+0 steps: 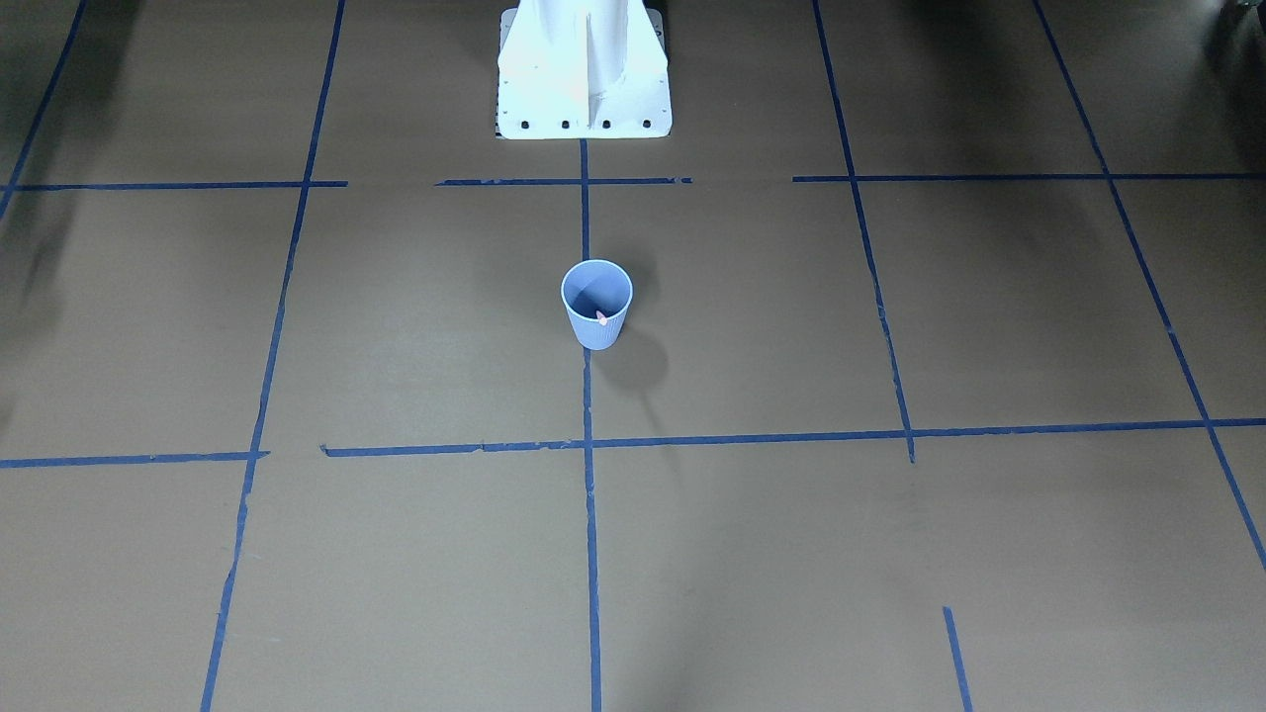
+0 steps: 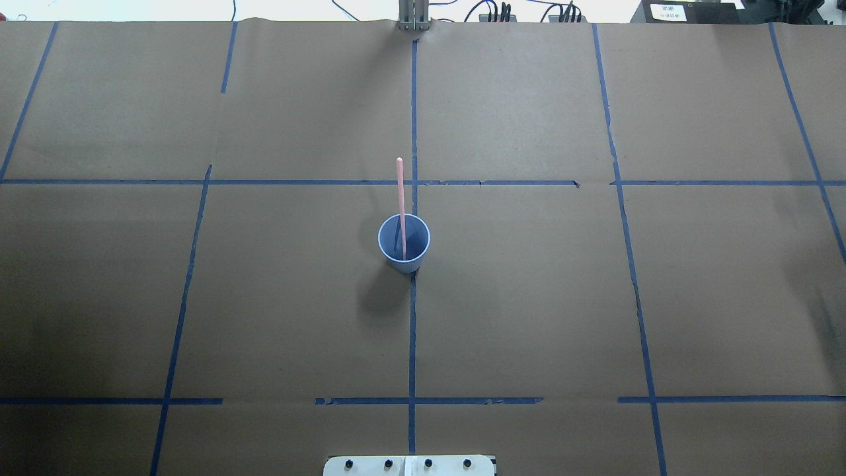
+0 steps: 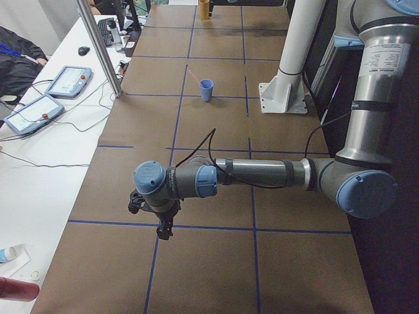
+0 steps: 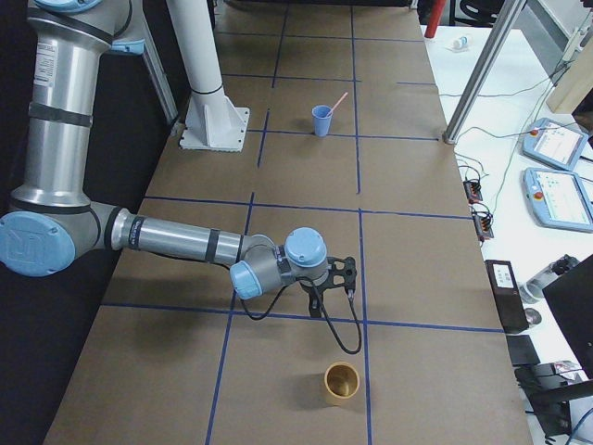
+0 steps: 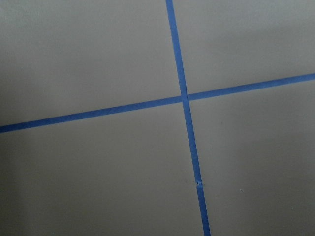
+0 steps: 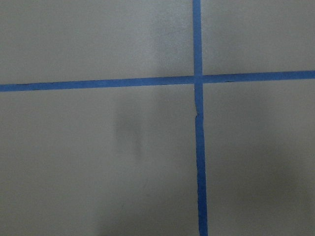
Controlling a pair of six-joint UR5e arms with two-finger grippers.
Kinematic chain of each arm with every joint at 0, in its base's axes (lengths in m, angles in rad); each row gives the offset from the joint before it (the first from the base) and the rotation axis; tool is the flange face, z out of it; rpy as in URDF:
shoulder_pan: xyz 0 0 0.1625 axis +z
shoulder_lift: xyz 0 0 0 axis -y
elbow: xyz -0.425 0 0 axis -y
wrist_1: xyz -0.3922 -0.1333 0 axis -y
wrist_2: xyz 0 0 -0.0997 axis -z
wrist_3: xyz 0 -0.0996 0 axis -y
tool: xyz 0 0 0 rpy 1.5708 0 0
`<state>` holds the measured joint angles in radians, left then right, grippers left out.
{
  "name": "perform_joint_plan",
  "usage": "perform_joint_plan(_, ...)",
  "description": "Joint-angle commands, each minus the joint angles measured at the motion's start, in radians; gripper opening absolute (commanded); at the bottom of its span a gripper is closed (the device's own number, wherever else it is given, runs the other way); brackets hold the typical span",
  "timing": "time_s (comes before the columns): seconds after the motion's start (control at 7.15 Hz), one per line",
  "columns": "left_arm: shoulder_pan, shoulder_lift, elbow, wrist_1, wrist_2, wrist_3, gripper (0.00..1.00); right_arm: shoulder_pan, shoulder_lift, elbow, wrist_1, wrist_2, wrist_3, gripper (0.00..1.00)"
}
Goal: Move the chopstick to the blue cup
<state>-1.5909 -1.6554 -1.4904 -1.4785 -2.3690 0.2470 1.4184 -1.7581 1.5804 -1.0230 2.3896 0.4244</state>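
Leaning against the rim of the blue cup point(image 2: 404, 266), the chopstick point(image 2: 400, 192) stands with its lower end inside and most of its pink length sticking out, tilted toward the side of the blue cup farthest from the robot's base. Judged from that, the transfer looks done, and the risk left is of undoing it. The blue cup seems light and narrow at the foot, and the long stick resting on its rim puts weight high up and off to one side, so a jolt to the tabletop point(image 2: 529, 297) or an arm passing close to the blue cup could tip the two over or flick the stick out. Both arms sit well apart from the blue cup, low over the tape lines at opposite ends. The left gripper point(image 3: 160, 229) and the right gripper point(image 4: 316, 304) show only in the side views, and their jaws are fully open. Nothing is visibly held by either, and the wrist cameras show only bare paper and blue tape beneath them.
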Motion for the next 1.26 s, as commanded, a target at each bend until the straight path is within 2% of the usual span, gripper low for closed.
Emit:
perform_joint_plan(0.0, -0.001, 0.006, 0.001, -0.003, 0.001, 0.000, 1.00, 0.051, -0.001, 0.085, -0.191, 0.057, -0.019, 1.00)
perform_joint_plan(0.14, 0.000, 0.006, 0.001, -0.002, 0.001, 0.000, 1.00, 0.072, -0.001, 0.113, -0.275, 0.051, -0.097, 1.00)
perform_joint_plan(0.42, 0.000, 0.008, -0.001, -0.003, 0.001, 0.000, 1.00, 0.179, 0.069, 0.162, -0.626, 0.031, -0.377, 1.00)
perform_joint_plan(0.56, 0.000, 0.008, -0.001, -0.003, 0.001, 0.000, 1.00, 0.242, 0.087, 0.153, -0.685, 0.031, -0.471, 1.00)
perform_joint_plan(1.12, 0.000, 0.017, 0.008, -0.002, 0.001, -0.003, 1.00, 0.243, 0.086, 0.144, -0.669, 0.031, -0.460, 1.00)
